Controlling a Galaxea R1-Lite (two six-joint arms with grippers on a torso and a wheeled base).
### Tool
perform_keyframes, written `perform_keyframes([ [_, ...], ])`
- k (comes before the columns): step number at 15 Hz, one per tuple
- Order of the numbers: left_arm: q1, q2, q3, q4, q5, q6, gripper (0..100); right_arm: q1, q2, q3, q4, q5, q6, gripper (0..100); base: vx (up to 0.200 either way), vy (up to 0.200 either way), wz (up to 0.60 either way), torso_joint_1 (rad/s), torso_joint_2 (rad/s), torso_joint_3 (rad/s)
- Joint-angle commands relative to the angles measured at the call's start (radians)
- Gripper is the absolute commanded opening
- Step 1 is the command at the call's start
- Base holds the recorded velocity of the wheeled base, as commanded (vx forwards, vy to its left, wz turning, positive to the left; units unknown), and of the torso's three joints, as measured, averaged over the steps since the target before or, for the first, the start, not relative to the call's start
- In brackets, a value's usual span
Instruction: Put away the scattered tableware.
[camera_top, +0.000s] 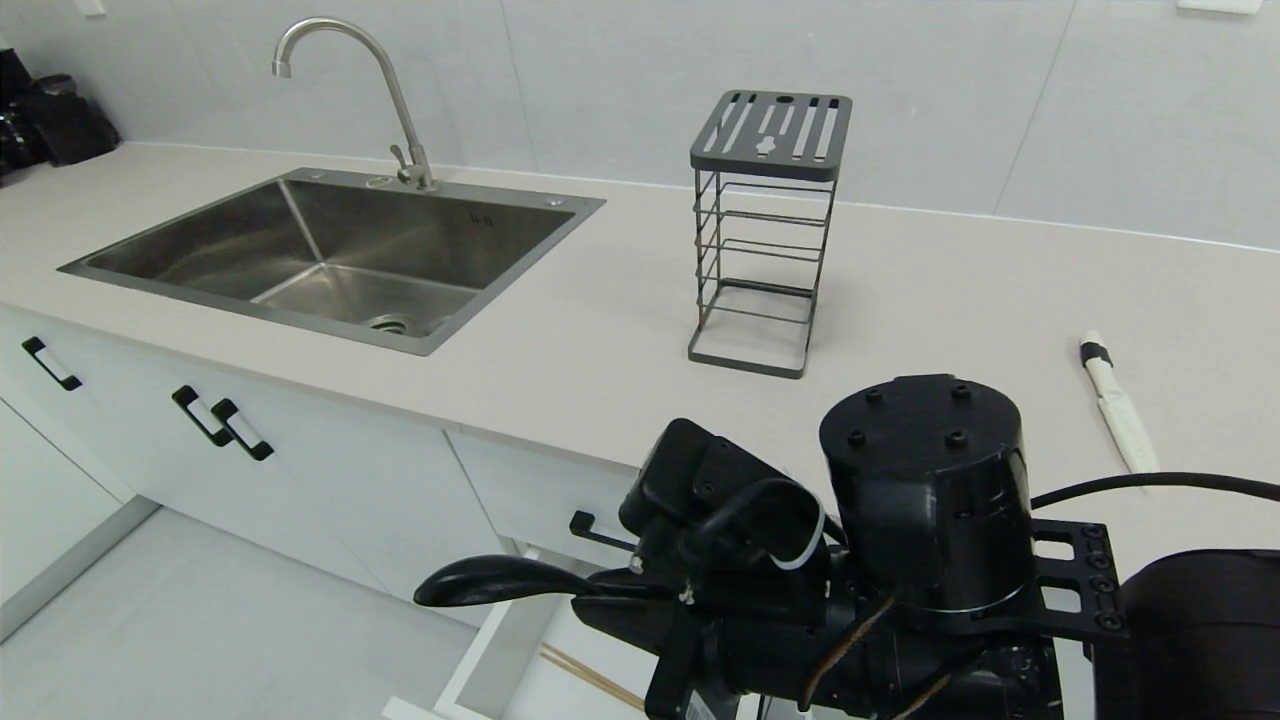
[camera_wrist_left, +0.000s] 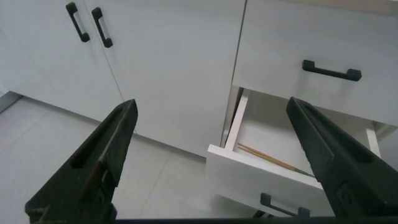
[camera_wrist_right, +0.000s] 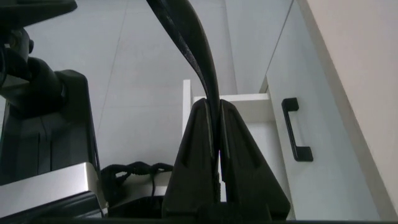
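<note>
Right gripper (camera_wrist_right: 219, 127) is clamped on the black spoon (camera_top: 497, 581), held at 6 o'clock over the open drawer (camera_wrist_left: 273, 130), where chopsticks (camera_wrist_left: 267, 157) lie. Left gripper (camera_wrist_left: 210, 109) gapes wide. At 4 o'clock a white knife (camera_top: 1118, 410) lies on the counter (camera_top: 620, 330); the rack (camera_top: 765, 235) stands toward 12.

A sink (camera_top: 400, 235) sat in the counter's (camera_top: 600, 340) left part, with a faucet (camera_top: 385, 85) at its back rim. A rack (camera_top: 772, 135) stood mid-counter, to the right of the sink. A knife (camera_top: 1118, 405) lay near the right front edge. Below the front edge, an open drawer (camera_wrist_left: 261, 171) held chopsticks (camera_wrist_left: 270, 158). The spoon (camera_top: 490, 582) in the right gripper (camera_wrist_right: 217, 115) hung over the drawer.
</note>
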Motion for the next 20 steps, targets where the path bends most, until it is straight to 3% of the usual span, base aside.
perform_keyframes([
  [1,0.000,0.000,0.000,-0.001,0.000,-0.002,100,-0.001,0.002,-0.001,-0.002,0.000,0.001,0,0.000,0.000,0.00,-0.124,0.24,0.110],
  [7,0.000,0.000,0.000,-0.001,0.000,-0.002,100,0.001,0.003,-0.002,-0.002,0.000,0.001,0,0.000,0.000,0.00,-0.137,0.27,0.131],
  [20,0.000,0.000,0.000,-0.001,0.000,-0.002,100,0.006,0.011,-0.091,0.078,-0.001,0.001,0,0.000,0.000,0.00,-0.244,0.38,0.157],
])
